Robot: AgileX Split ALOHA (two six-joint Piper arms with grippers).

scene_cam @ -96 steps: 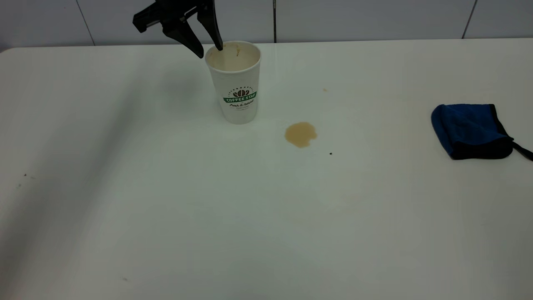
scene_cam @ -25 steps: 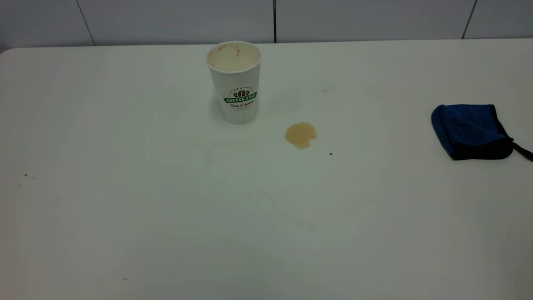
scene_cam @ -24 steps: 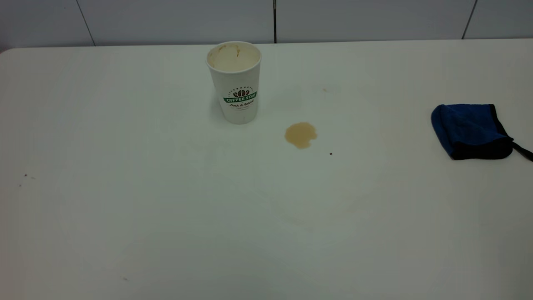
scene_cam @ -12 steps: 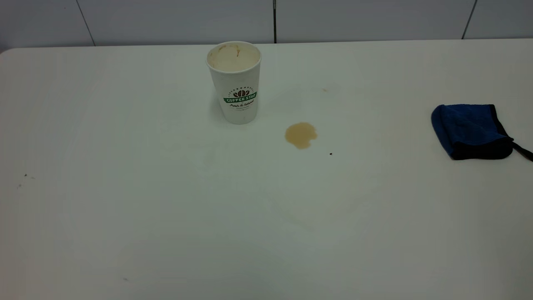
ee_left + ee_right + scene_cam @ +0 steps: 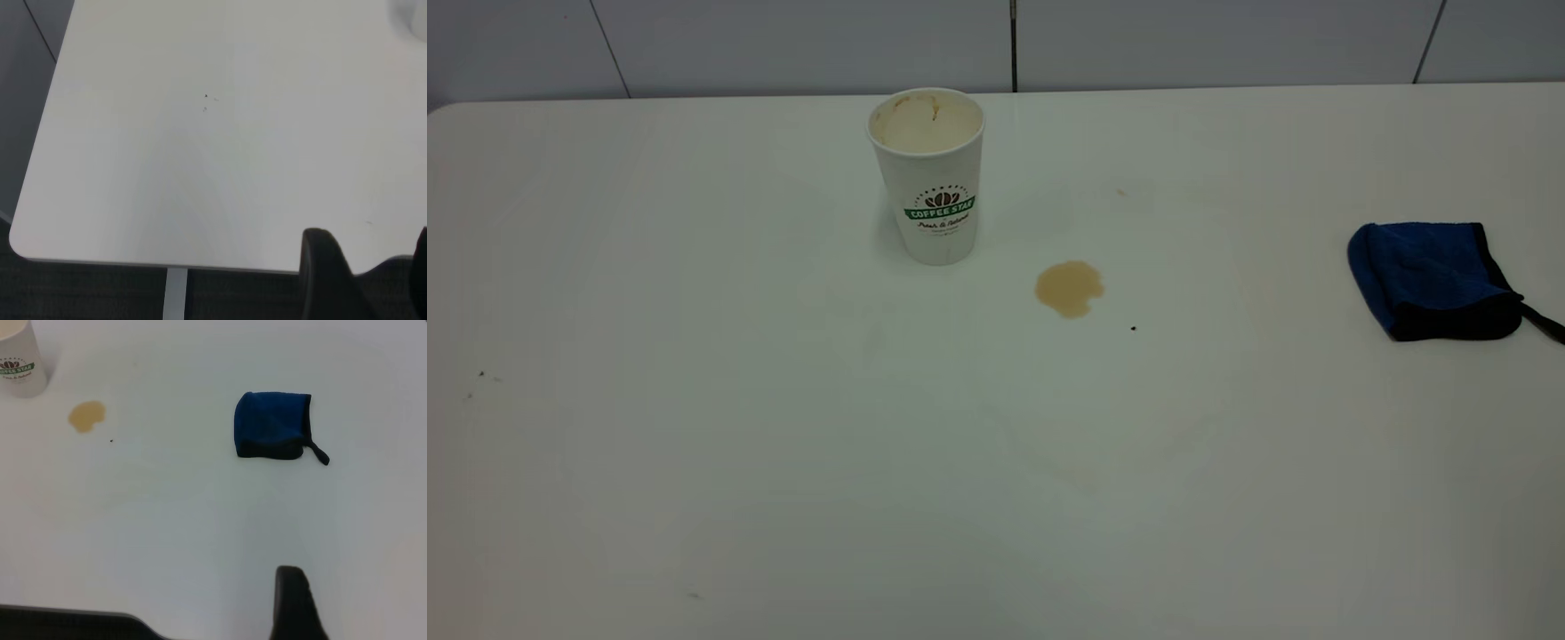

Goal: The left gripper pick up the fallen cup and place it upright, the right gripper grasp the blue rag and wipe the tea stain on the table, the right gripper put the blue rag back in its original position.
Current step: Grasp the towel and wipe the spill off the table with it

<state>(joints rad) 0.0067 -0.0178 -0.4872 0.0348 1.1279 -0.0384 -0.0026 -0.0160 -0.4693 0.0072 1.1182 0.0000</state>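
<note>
The white "COFFEE STAR" cup [image 5: 927,173] stands upright at the back middle of the table [image 5: 783,444]. It also shows in the right wrist view [image 5: 20,360]. The light-brown tea stain [image 5: 1069,287] lies just right of and in front of the cup. The blue rag [image 5: 1432,280] lies folded at the far right, strap trailing right. No gripper shows in the exterior view. My left gripper [image 5: 373,280] is open and empty above the table's near corner. My right gripper [image 5: 363,587] is open and empty, well short of the rag [image 5: 270,425] and the stain [image 5: 87,417]; only one finger [image 5: 293,603] shows.
Tiny dark specks lie on the table, one right of the stain [image 5: 1133,328] and a few at the left [image 5: 480,375]. A grey tiled wall runs behind the table's far edge. The left wrist view shows the table's rounded corner [image 5: 17,240] and dark floor below.
The left gripper, which stood open at the cup's rim 3.8 s ago, has left the exterior view. Over the last second nothing has moved.
</note>
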